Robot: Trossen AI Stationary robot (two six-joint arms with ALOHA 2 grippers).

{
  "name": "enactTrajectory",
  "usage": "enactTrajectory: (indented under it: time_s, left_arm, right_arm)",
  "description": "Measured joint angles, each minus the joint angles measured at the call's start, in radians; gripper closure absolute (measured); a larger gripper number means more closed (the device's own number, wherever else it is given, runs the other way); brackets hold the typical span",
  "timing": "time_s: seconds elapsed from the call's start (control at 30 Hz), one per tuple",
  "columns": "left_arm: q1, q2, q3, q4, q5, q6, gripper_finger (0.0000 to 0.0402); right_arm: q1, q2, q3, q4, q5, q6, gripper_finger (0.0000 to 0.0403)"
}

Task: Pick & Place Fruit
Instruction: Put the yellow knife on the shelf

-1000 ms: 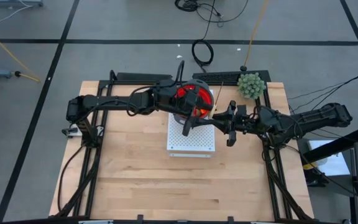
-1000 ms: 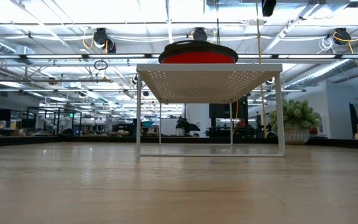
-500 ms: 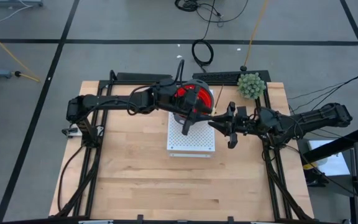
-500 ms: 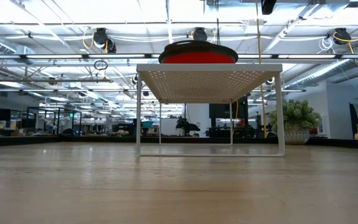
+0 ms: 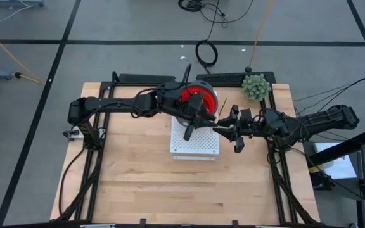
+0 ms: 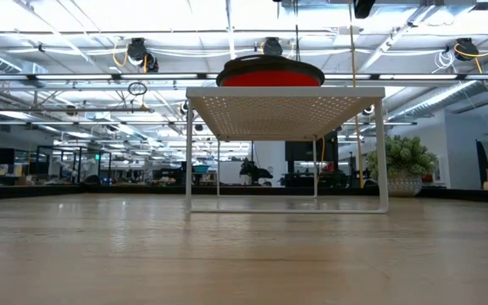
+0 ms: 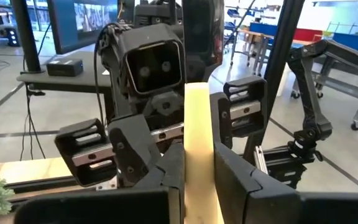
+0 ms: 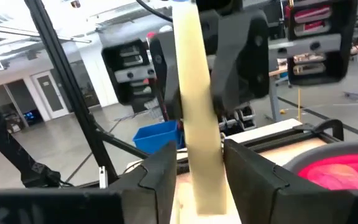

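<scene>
Above the white perforated rack (image 5: 195, 142) my two grippers meet nose to nose. Between them is a pale-yellow flat bar (image 7: 199, 143), by its look the knife's handle. My left gripper (image 7: 197, 183) is shut on it. My right gripper (image 8: 197, 177) has a finger on each side of the bar, with a narrow gap showing. A red bowl (image 5: 195, 98) stands on the rack's far part, under my left arm. A rounded pinkish-red piece can be made out in the bowl. My left gripper pinches the bar's near end (image 7: 197, 168) between its two fingers, on its flat sides. It comes level from the table's left, with the fingers lying along the bar. The bar is lifted clear above the rack and points on toward my right gripper (image 7: 166, 124).
A green spiky ball plant (image 5: 256, 87) stands at the table's far right corner. The rack stands on thin legs (image 6: 385, 152), with free room under it. Bare wooden table (image 5: 170, 190) lies toward the near edge.
Both arms have kept their places above the rack. My left gripper's fingers have come together on the bar. My right wrist has turned a little.
</scene>
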Motion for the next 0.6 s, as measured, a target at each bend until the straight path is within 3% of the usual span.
enactTrajectory:
  time_s: [0.3, 0.6]
  left_arm:
    - [0.018, -0.005, 0.000, -0.003, -0.011, -0.003, 0.0357]
    - [0.026, -0.045, 0.000, -0.113, -0.051, -0.003, 0.0359]
  right_arm:
    - [0.000, -0.066, 0.000, -0.130, -0.027, 0.027, 0.0258]
    - [0.000, -0.184, 0.000, -0.331, -0.027, 0.013, 0.0281]
